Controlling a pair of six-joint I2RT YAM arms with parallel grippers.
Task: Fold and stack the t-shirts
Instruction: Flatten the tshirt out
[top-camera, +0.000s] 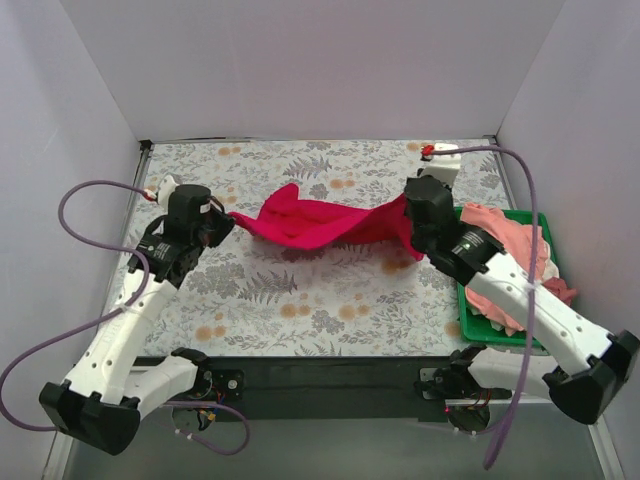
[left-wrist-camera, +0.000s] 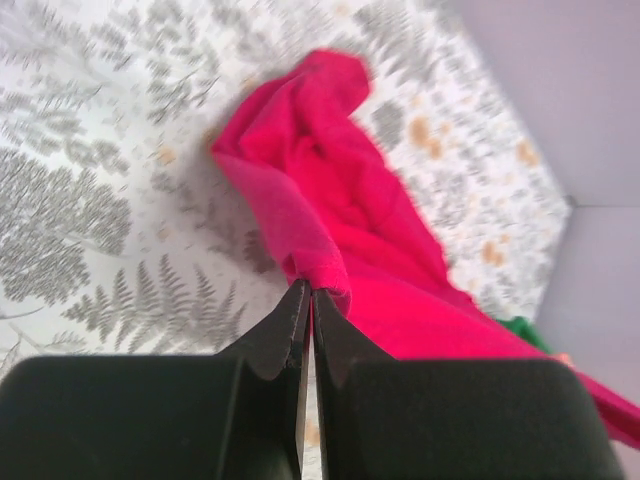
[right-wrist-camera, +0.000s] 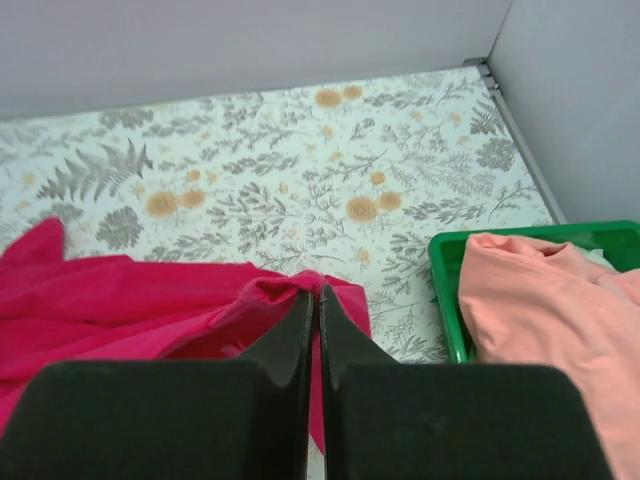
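holding red t-shirt (top-camera: 320, 222) between left fingers (left-wrist-camera: 306, 303), right fingers (right-wrist-camera: 314, 300)

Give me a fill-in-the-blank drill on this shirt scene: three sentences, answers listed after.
1. The left gripper and the right gripper are each shut on the crimson red t-shirt, which is stretched ____ them.
2. The salmon pink t-shirt lies in a bin whose colour is ____.
3. That bin stands on the robot's ____ side of the table.
Missing words: between; green; right.
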